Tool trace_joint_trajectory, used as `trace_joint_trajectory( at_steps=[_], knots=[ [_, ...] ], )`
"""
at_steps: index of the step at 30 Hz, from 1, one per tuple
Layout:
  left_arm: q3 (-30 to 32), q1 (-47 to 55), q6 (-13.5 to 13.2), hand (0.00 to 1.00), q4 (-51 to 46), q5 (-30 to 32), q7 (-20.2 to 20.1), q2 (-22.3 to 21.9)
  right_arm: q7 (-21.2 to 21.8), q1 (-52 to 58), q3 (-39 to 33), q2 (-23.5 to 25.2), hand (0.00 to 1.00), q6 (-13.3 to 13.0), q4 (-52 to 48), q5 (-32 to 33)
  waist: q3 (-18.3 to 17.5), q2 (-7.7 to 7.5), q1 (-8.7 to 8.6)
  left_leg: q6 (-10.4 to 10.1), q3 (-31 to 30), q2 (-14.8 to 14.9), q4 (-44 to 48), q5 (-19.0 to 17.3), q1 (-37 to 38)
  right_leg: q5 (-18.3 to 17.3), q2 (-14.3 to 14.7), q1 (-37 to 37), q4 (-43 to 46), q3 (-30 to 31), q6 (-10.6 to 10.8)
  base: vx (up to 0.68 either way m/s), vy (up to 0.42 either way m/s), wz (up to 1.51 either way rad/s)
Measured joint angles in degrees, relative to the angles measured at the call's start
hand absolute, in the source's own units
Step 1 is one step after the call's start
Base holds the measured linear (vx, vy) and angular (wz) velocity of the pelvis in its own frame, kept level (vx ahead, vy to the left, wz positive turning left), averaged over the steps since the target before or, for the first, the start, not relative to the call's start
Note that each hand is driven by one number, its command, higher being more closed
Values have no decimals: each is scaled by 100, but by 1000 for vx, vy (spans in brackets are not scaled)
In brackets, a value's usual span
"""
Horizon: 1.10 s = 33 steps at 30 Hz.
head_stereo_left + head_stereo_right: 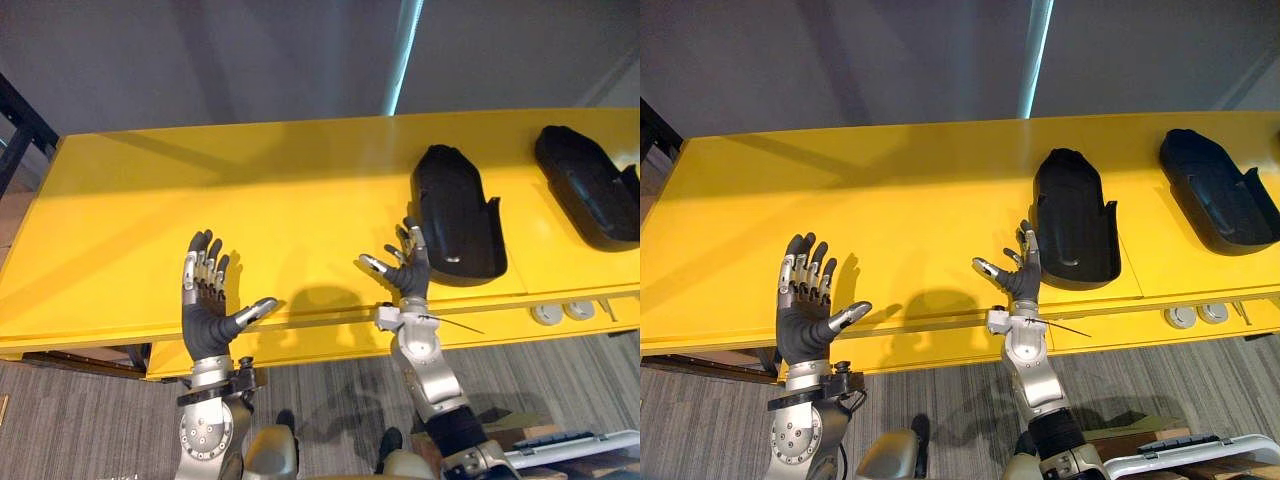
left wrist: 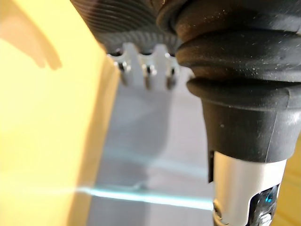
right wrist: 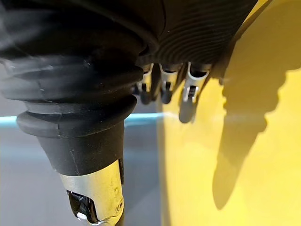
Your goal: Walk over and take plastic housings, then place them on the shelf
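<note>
Plastic housings [image 1: 457, 215] on yellow table [image 1: 200, 190]; left robot hand [image 1: 205, 318], right robot hand [image 1: 410, 272] spread open, empty.

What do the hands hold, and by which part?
Nothing is held: left hand and right hand are open, empty. The left housing and right housing lie on the yellow table.

Workshop-like space: long yellow workbench [image 1: 250, 190] bearing black plastic housings [image 1: 455, 215], grey carpet [image 1: 90, 420].

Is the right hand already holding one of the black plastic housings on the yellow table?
No, the right hand is open with straight fingers beside the nearer black plastic housing, which lies on the yellow table.
</note>
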Motion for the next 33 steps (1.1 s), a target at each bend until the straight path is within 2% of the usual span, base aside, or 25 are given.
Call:
trace_joint_trajectory(
  at_steps=[9,10,11,14,16,18,20,24,28,33],
  knots=[
    [6,16,55,0,0,1,-227,1,782,180,-37,-30,0,-162,-340,287,180,-35,-45,-41,34,42,-285,119,180,-58,7,60,40,4,-77,-27,-12,-2],
    [11,42,59,0,0,1,-228,0,1066,447,-6,-97,100,-210,-938,510,179,-36,-47,-41,39,61,-283,120,181,-57,23,59,39,4,-76,0,0,0],
    [12,55,59,0,0,1,-228,0,1106,507,3,-124,100,-236,-1058,529,179,-36,-49,-41,40,63,-283,120,182,-57,24,59,39,4,-76,0,0,0],
    [75,79,59,0,2,1,-222,0,1398,1109,-25,-246,100,-483,-2268,789,175,-52,-53,-43,150,80,-301,118,275,-52,24,61,40,51,-73,23,5,-13],
    [177,124,57,0,21,0,-223,0,1621,1541,-232,-307,100,-570,-2883,911,168,-69,-94,-47,242,93,-344,97,325,-50,28,61,40,147,-70,12,11,-26],
    [276,189,41,0,115,-36,-223,2,1743,2201,-570,-399,100,-653,-3421,998,155,-107,-211,-43,363,116,-399,57,406,-50,38,45,40,274,-70,12,14,-26],
    [291,273,21,0,124,-55,-222,1,1839,2721,-867,-434,100,-786,-3631,1047,133,-143,-223,-61,550,161,-425,0,478,-50,49,-14,33,410,-70,15,15,-41],
    [241,401,-78,0,125,-68,-223,4,2101,3564,-1247,-449,100,-796,-3745,1417,48,-272,-505,-69,749,209,-480,-14,482,-10,108,-131,-46,626,-9,25,-6,-28],
    [76,402,-169,0,135,-63,-216,15,2268,4011,-1285,-453,100,-789,-3686,1618,25,-276,-557,-82,841,235,-509,-23,558,-1,132,-133,-57,681,4,22,-5,-14],
    [-54,453,-289,0,347,-58,-169,130,2478,4004,-1241,-530,100,-798,-3074,1783,-207,-285,-552,-81,826,220,-525,-22,560,11,140,-135,-59,665,20,2,1,1]
  ],
)
